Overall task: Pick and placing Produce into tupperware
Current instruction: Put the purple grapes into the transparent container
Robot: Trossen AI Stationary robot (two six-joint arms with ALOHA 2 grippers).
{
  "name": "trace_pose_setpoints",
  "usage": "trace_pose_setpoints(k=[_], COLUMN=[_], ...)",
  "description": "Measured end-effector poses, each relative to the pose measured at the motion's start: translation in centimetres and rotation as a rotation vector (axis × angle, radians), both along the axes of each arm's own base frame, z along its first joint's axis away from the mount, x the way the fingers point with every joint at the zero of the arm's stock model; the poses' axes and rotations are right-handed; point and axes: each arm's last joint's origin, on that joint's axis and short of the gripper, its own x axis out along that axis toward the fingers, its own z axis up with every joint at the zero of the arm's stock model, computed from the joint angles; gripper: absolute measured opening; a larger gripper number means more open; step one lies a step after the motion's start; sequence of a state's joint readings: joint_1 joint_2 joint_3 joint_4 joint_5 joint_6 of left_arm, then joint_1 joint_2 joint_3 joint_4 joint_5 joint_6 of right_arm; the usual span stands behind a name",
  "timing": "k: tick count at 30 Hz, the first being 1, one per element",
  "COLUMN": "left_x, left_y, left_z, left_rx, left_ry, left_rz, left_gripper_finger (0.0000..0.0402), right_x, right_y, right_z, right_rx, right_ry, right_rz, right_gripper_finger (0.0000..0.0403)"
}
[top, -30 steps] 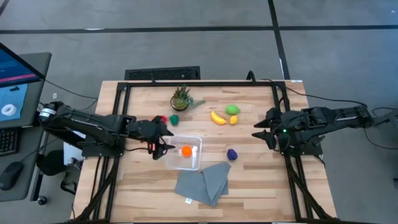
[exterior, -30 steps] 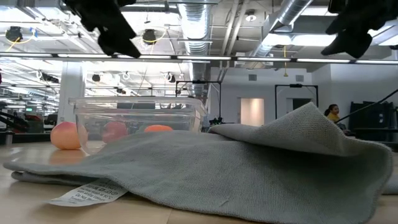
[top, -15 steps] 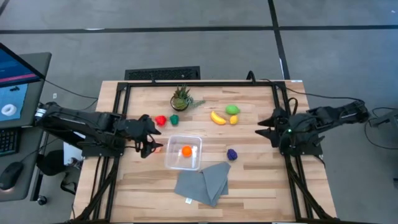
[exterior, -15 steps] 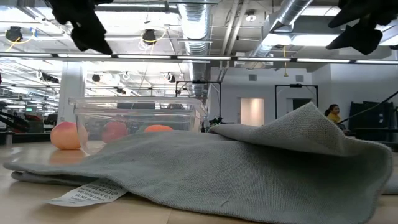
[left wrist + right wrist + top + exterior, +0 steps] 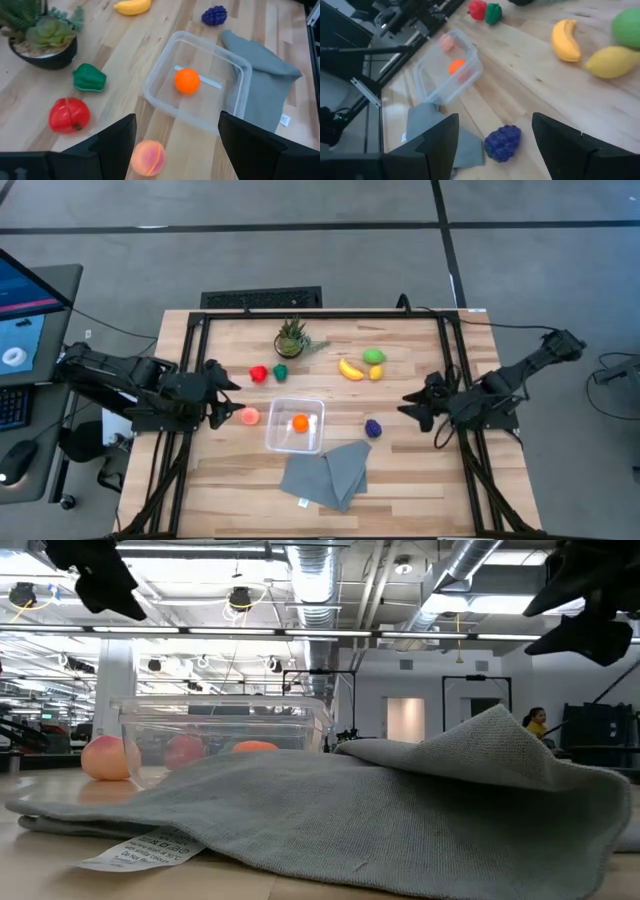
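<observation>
The left gripper (image 5: 222, 395) hangs over the table's left edge, fingers parted and empty. Right ahead of it, just beside its tips, lies the peach-pink fruit (image 5: 248, 416); beyond that sits the tupperware (image 5: 296, 425), holding the orange fruit (image 5: 300, 421). In the left wrist view the container (image 5: 200, 80) stands corner-on, the orange ball (image 5: 187, 80) inside it and the peach (image 5: 147, 157) outside, near the wall.

Off to that gripper's far side lie the red fruit (image 5: 258, 373) and the dark green one (image 5: 281, 372), close together, with the potted plant (image 5: 291, 338) behind.

The right gripper (image 5: 420, 406) is also released, empty. Ahead of it lies the purple fruit (image 5: 373, 427), and its wrist view shows the knobbly surface (image 5: 503, 142). The banana (image 5: 350, 369) runs slantwise, curved, close to the yellow fruit (image 5: 376, 372); the lime green fruit (image 5: 374, 356) lies just beyond.

The grey cloth (image 5: 325, 471) lies past the container. The low view shows its tag (image 5: 140, 850), its print too small to read.
</observation>
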State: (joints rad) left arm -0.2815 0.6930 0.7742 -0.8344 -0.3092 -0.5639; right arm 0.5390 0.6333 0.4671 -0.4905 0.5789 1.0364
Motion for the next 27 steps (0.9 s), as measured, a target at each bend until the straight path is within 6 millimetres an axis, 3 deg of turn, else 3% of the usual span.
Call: trace_pose_setpoints(k=[10,19,27], left_x=[-1.7,-2.1,-2.2], left_y=[0.1,-0.1,-0.1], left_z=[0.1,-0.1,-0.1], left_rx=[-0.020,-0.016,-0.008], left_ry=[0.000,0.024,0.033], left_rz=[0.018,-0.004,-0.008], left_gripper_finger=[0.0270,0.0270,0.0270], right_x=[2.7,3.0,3.2], right_y=[3.4,5.4,5.9], right_z=[-1.9,-3.3,-4.3], right_rx=[-0.054,0.004,0.175], right_ry=[0.001,-0.002,0.009], right_rz=[-0.010,-0.053,-0.169], right_gripper_finger=[0.0276,0.0276,0.0276])
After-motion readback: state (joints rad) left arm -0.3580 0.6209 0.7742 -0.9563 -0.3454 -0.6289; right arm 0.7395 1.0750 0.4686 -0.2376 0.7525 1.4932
